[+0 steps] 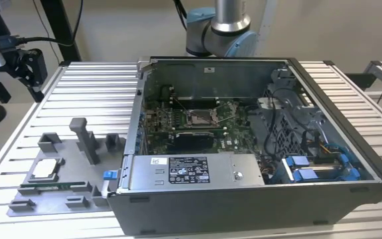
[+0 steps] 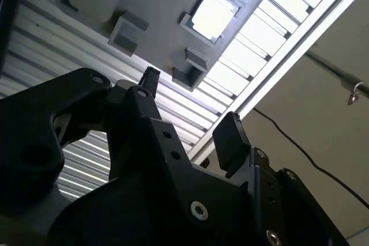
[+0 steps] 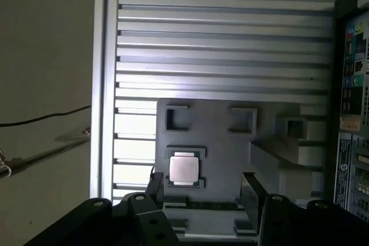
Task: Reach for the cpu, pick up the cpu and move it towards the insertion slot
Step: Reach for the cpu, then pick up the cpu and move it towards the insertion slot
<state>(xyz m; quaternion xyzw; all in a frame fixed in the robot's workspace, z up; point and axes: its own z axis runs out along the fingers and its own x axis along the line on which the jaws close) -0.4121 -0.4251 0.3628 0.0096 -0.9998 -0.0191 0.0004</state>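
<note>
Open gripper (image 3: 202,191) faces tray (image 3: 219,142); cpu (image 3: 184,169) not yet lifted.
Black angular jaws apart, empty. Flat silvery square cpu lies in a grey plastic recess on the ribbed aluminium table (image 1: 91,89), at eight o'clock from the metal-framed insertion slot (image 1: 200,118) in the exterior view.

— Where's the exterior view looking from?
— High up, close in, tilted down into the open computer case (image 1: 244,209), grey tray (image 1: 75,174) at the exterior view's left.
— And the wrist pair?
— Both ride behind the gripper (image 3: 202,191), peering past it from opposite sides, well above. All three share that tray and the cpu (image 3: 184,169).
</note>
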